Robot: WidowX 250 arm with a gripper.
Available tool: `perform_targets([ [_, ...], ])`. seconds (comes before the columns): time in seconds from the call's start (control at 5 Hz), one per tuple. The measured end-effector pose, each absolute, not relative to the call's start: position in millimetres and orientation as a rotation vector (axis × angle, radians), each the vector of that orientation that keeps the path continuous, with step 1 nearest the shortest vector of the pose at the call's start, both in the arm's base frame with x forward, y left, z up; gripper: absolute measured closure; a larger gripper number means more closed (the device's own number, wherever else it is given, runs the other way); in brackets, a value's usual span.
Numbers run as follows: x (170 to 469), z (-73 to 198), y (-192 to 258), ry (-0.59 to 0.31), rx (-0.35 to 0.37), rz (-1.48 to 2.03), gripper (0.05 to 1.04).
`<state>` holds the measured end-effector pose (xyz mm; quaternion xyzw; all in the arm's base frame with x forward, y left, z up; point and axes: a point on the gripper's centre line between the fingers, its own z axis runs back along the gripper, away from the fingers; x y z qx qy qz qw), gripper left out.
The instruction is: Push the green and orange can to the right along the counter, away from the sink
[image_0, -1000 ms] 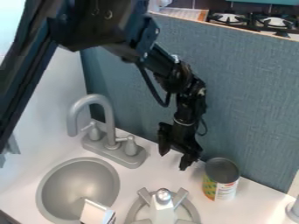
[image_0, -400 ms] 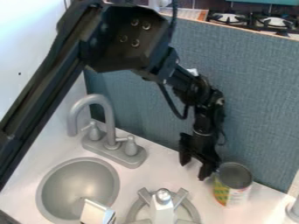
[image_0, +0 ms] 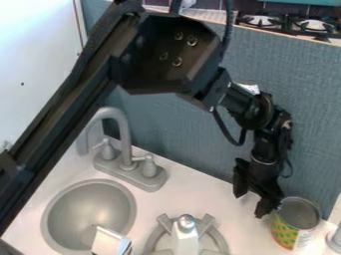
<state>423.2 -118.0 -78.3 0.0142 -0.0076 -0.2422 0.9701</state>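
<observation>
- While the gripper (image_0: 250, 205) hangs with its fingers apart, nothing is between them.
- Upright, the can (image_0: 293, 227) stands right of both fingers, touching or just beside one.

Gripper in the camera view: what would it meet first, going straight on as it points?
Most likely the counter, beside the can: the gripper points down, though depth is unclear.
</observation>
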Motion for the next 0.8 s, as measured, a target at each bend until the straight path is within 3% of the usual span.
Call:
perform_targets([
  [0.4,406.9,-84.3,-117.0,0.041,0.071,-0.465,0.076],
  [0.8,379.7,-26.9,-117.5,0.102,0.124,-0.444,0.076],
])
